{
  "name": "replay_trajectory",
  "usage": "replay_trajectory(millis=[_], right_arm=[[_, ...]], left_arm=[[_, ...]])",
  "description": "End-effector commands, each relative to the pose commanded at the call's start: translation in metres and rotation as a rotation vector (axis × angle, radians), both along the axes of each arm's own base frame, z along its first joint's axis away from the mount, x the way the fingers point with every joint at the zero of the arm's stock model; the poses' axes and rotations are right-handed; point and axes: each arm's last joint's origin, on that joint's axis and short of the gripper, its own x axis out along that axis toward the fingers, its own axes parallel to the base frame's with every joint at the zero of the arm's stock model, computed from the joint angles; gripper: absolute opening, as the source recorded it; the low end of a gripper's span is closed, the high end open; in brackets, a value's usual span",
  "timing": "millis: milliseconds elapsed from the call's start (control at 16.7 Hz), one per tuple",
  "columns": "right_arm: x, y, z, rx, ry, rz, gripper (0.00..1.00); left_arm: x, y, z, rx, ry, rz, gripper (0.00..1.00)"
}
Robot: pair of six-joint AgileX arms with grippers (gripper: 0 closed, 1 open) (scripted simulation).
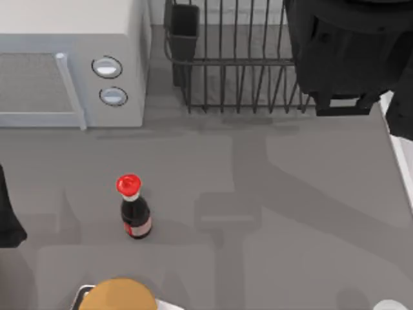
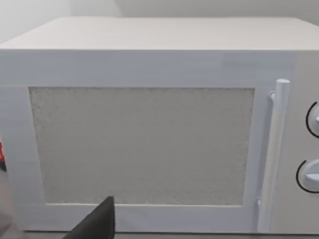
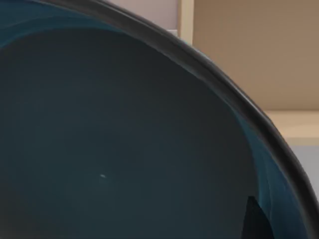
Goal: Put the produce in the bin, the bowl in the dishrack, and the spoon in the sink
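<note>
1. Right arm [image 1: 348, 51] over right end of dishrack [image 1: 239, 71], at table's back.
2. Bowl [image 3: 114, 149], teal inside with dark rim, close up in right wrist view; finger state: cannot tell.
3. Left arm [image 1: 8, 213] at left table edge, facing microwave [image 2: 149, 124]; fingers: cannot tell.
4. Red-capped bottle [image 1: 134, 210] upright, front-left of centre.

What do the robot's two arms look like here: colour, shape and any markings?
Both are matte black. The right arm is a bulky, blocky housing with angular edges and one pale strip near its lower edge; no cables or lettering can be made out. The left arm shows as a black pointed sliver. In the left wrist view, the left gripper appears as a dark wedge.
</note>
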Motion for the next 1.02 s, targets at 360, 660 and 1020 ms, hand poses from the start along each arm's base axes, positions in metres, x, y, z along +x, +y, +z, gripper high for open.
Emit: replay_trajectory(millis=[360,660,1020], right_arm=[[0.069,0.027,-0.056,-0.004,0.004,-0.002,0.0],[0.158,0.022,-0.148,0.01,-0.012,0.0,0.0],[0.197,-0.002,-0.198,0.003,-0.003,0.003,0.0]], left_arm=[[0.0,0.0,0.0,0.0,0.0,0.0,1.0],[0.0,0.0,0.0,0.0,0.0,0.0,1.0],[0.0,0.0,0.0,0.0,0.0,0.0,1.0]])
